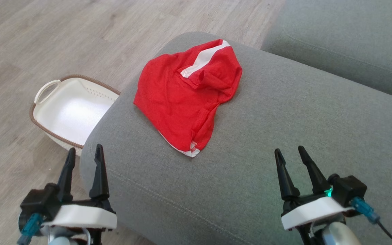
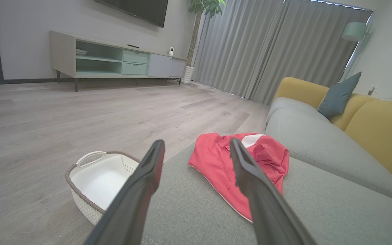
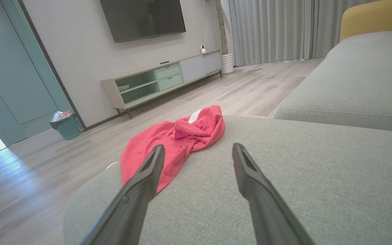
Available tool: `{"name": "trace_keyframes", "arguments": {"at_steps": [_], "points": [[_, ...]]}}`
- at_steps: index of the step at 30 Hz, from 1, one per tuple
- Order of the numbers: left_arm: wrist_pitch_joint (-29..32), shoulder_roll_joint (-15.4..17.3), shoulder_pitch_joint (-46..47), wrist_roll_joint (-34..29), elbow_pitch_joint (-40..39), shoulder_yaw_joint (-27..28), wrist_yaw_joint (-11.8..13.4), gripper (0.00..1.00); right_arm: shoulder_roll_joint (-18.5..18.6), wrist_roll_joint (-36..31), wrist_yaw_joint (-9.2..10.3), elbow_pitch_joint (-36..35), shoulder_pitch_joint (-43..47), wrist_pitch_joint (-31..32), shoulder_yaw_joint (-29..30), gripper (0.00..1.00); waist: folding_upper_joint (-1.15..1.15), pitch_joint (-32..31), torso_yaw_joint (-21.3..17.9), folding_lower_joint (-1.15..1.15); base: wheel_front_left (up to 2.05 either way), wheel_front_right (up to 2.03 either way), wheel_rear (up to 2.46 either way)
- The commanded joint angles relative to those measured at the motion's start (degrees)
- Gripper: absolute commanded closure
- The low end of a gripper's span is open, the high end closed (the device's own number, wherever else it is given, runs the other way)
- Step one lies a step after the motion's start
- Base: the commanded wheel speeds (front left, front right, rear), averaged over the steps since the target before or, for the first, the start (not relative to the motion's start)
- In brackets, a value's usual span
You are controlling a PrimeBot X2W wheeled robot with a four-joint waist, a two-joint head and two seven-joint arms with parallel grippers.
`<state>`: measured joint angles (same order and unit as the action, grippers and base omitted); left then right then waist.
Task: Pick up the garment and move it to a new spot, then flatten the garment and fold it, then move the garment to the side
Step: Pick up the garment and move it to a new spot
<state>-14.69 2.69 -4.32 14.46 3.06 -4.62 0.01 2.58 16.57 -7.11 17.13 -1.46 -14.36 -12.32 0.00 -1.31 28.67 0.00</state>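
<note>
Both wide, left end effector (image 1: 84,148), right end effector (image 1: 289,149), garment (image 1: 179,98) rumpled, maybe shorts, wrist views add bin (image 3: 62,126)

My garment (image 1: 179,98) is bright red with white stripes and a thin white hem. The cushion (image 1: 267,153) is a plain mid-grey weave. The basket (image 1: 70,115) is cream-white, dotted with rows of small holes, with a brown braided rim. The floor (image 1: 46,34) is grey-brown wood grain. My fingers (image 1: 100,177) are black. The sofa back (image 2: 379,129) is mustard yellow, its pillow (image 2: 339,97) dusky teal and the curtains (image 2: 267,44) grey.
</note>
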Motion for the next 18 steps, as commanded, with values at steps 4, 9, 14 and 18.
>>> {"name": "trace_keyframes", "arguments": {"at_steps": [4,9,14,18], "points": [[-0.31,0.19,3.41,-0.13,-1.32,2.7,-0.87,0.0,0.3,-0.42,-0.37,-1.61,-2.41,-0.63,0.31,0.0,0.0,0.32,-0.37,0.0,0.0,0.0,0.0],[-0.31,0.56,6.46,-1.69,-0.13,5.83,-3.25,0.0,0.3,-1.48,-0.37,-2.9,-2.23,-0.63,2.32,0.0,0.0,2.48,-4.13,0.0,0.0,0.0,0.0],[-0.31,2.69,12.31,-2.09,1.78,9.34,-5.12,0.0,0.3,-3.28,-0.37,-4.51,-3.87,-0.63,4.08,0.0,0.0,6.9,-9.7,0.0,0.0,0.0,0.0],[-0.31,5.79,18.26,-2.54,6.26,10.97,-5.89,0.0,0.3,-4.35,-0.37,-6.23,-5.29,-0.63,5.22,0.0,0.0,10.37,-13.81,0.0,0.0,0.0,0.0]]}}
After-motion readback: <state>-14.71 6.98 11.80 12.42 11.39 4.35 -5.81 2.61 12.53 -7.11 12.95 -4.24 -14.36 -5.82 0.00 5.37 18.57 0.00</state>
